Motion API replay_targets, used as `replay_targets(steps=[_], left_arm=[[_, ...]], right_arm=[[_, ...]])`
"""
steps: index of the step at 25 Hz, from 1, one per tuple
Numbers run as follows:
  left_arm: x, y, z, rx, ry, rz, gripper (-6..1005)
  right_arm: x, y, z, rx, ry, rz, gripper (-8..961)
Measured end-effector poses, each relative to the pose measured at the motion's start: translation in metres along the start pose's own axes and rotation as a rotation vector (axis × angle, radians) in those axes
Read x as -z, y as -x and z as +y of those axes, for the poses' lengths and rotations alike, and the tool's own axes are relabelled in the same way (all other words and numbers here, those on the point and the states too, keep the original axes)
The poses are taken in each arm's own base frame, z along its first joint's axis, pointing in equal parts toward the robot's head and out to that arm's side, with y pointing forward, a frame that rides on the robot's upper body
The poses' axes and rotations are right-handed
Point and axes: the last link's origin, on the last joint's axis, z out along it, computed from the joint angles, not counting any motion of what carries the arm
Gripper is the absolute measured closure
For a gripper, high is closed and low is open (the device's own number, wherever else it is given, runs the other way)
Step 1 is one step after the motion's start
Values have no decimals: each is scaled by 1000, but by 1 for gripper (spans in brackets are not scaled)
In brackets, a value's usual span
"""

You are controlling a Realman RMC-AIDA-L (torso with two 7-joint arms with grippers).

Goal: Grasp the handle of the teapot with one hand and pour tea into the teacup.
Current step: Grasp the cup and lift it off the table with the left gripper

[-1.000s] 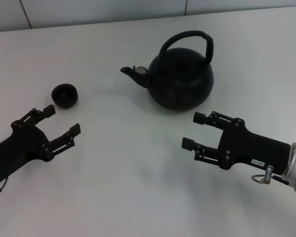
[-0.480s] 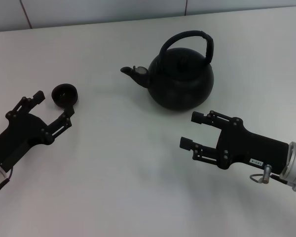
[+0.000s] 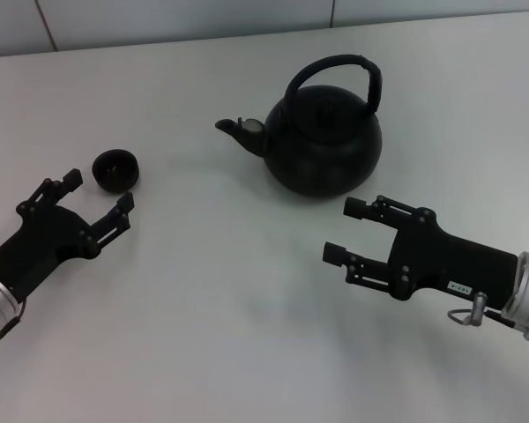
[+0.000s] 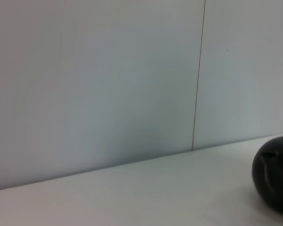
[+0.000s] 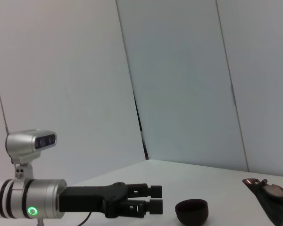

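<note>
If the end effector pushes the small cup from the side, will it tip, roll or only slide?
The cup looks low and wide, so it would probably slide, not tip. It stands upright on the smooth table, so rolling seems unlikely. Being small, it is likely light and could skid easily.

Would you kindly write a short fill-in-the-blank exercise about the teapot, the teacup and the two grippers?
The teapot has its spout pointing toward the ____.
The left gripper sits just short of the teacup with its fingers ____.
The teapot's arched handle is gripped by ____ gripper.
The right gripper is ____.

Missing words: teacup; open; neither; open
</note>
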Motion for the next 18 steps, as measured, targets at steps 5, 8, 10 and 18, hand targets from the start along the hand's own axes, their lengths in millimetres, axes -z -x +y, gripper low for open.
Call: replay_targets(steps=[5,8,10,18], left_arm=[[-5,2,-2,-40,-10,-32,152],[-7,2,-3,-43,-13,-40,152],[-9,2,-4,-44,-18,-46,152],[-15,0,-9,-51,-34,-65,153]], right_arm=[[-1,2,-2,8,5,1,214],[-1,2,-2,8,6,1,214],[-1,2,-2,8,6,0,214],[-1,2,-3,8,5,2,214]])
